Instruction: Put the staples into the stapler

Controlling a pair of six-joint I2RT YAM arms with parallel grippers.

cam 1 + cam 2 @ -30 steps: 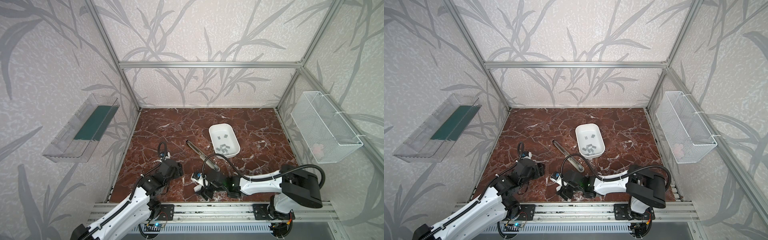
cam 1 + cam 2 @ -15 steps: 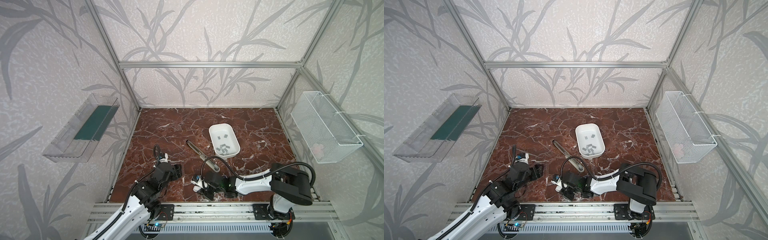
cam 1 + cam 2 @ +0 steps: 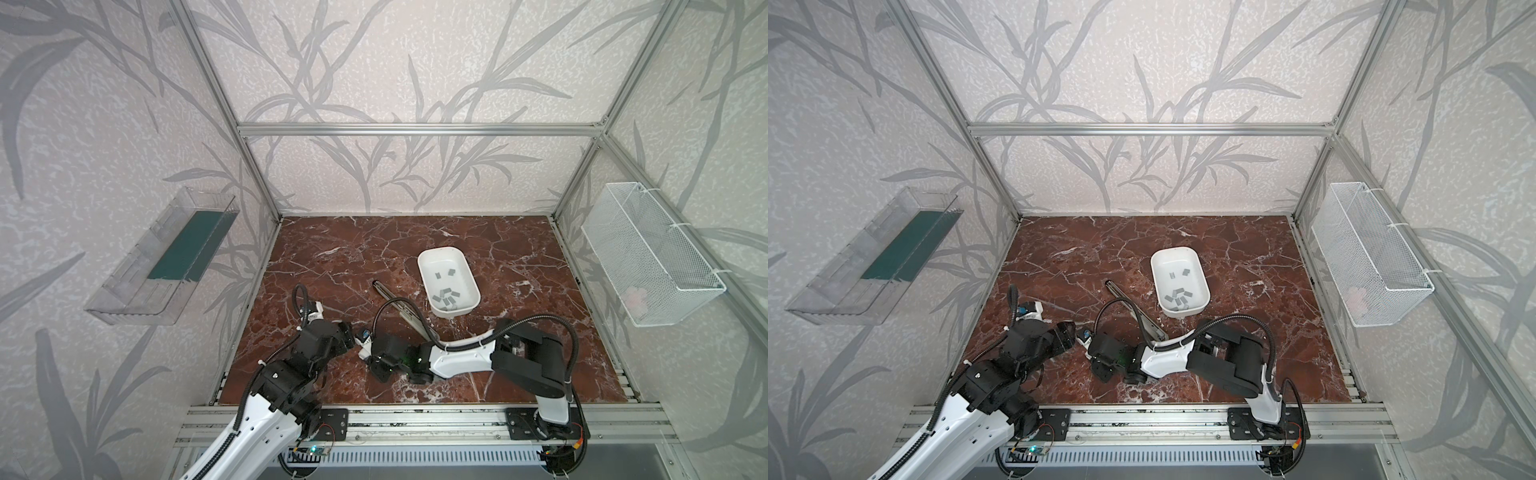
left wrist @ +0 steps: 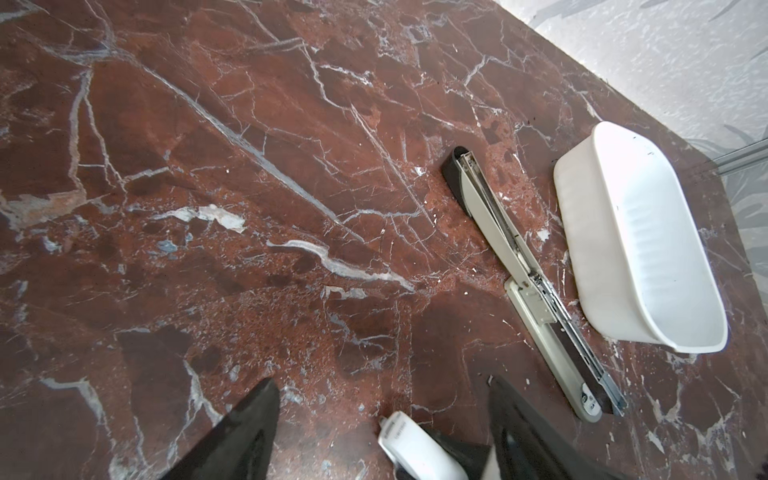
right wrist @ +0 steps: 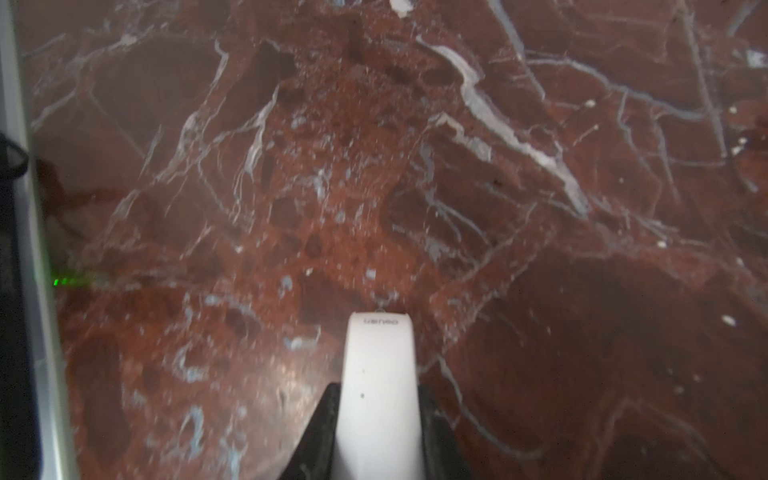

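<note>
White plastic piece clamped in right hand, left hand spread empty. Staples loose in tray at 1 o'clock on desk, beside opened stapler. Likely to scatter under clumsy pinch.

We hold our left gripper raised with jaws wide apart, just beside our right gripper, which reaches leftward on a low, stretched arm and clamps a white piece.

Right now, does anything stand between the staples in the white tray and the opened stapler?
The staples lie inside the white tray, so only its wall separates them from the stapler, opened flat beside it. The right arm's cable arches over the stapler's near end.
</note>
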